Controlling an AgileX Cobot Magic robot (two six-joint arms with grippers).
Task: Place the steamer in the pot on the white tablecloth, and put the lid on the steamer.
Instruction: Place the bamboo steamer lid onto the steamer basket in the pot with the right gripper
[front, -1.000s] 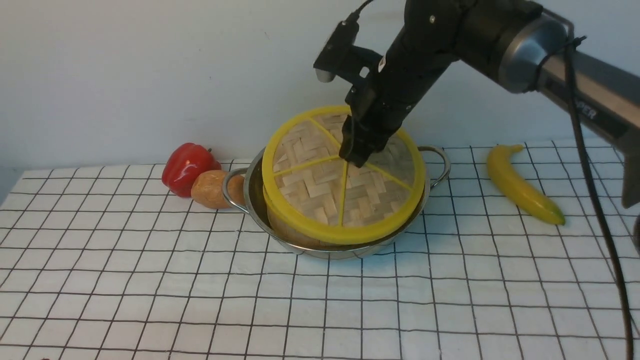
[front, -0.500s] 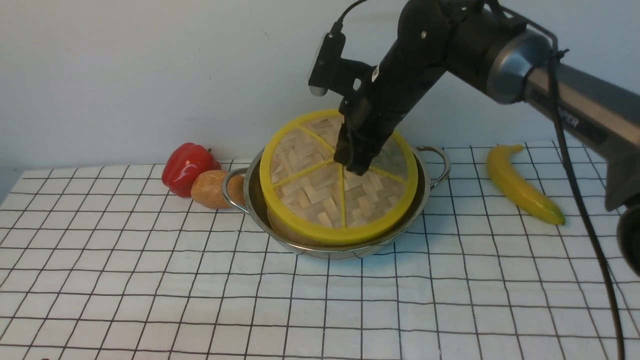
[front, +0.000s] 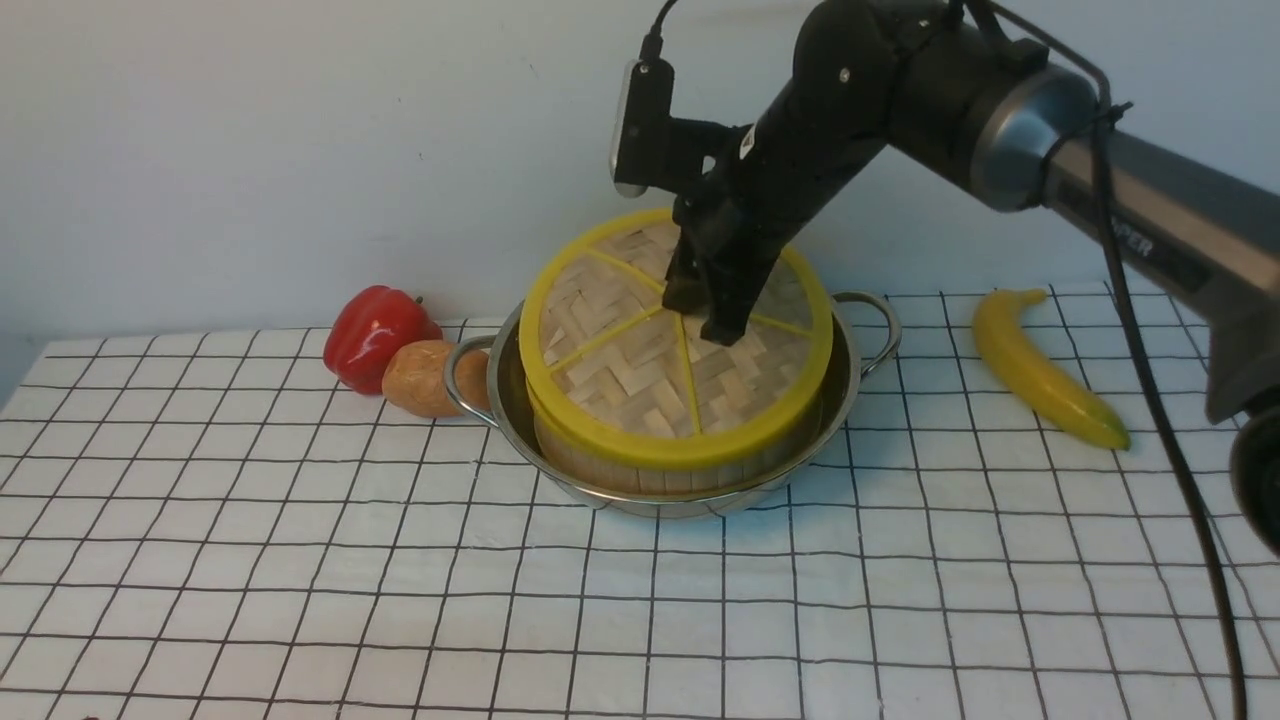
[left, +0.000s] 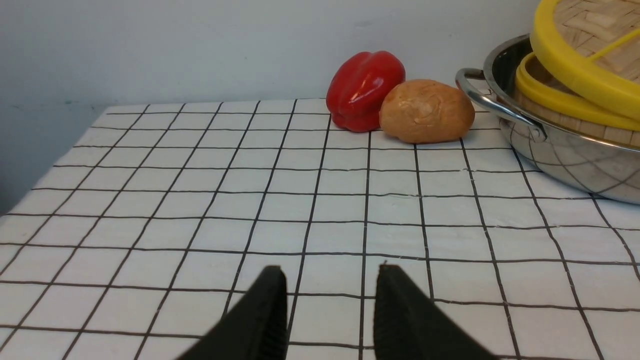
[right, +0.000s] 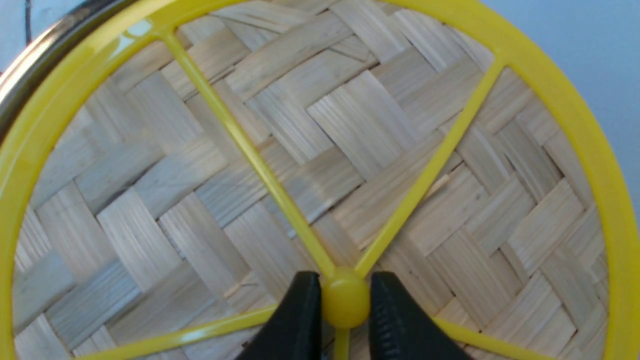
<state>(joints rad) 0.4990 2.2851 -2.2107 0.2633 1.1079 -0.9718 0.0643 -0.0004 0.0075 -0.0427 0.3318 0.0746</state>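
The shiny pot (front: 700, 503) stands on the white tablecloth (front: 400, 600) with the bamboo steamer (front: 680, 475) inside it. The woven lid (front: 640, 370) lies over the steamer, slightly tilted. In the left wrist view the lid's rim (left: 575, 75) sits a little above the steamer's yellow rim (left: 550, 97). My right gripper (front: 703, 318) reaches down from above and is shut on the lid's yellow centre hub (right: 345, 302). My left gripper (left: 331, 270) is open and empty, low over bare cloth left of the pot (left: 565, 160). The steamer's contents are hidden.
A red bell pepper (front: 375, 335) and a brown potato-like lump (front: 425, 378) sit against the pot's left handle. A yellow banana (front: 1040, 370) lies to the right of the pot. A wall runs close behind the table.
My right gripper has hardly moved the lid. It was tipped toward the camera and still lies about as tilted over the steamer.
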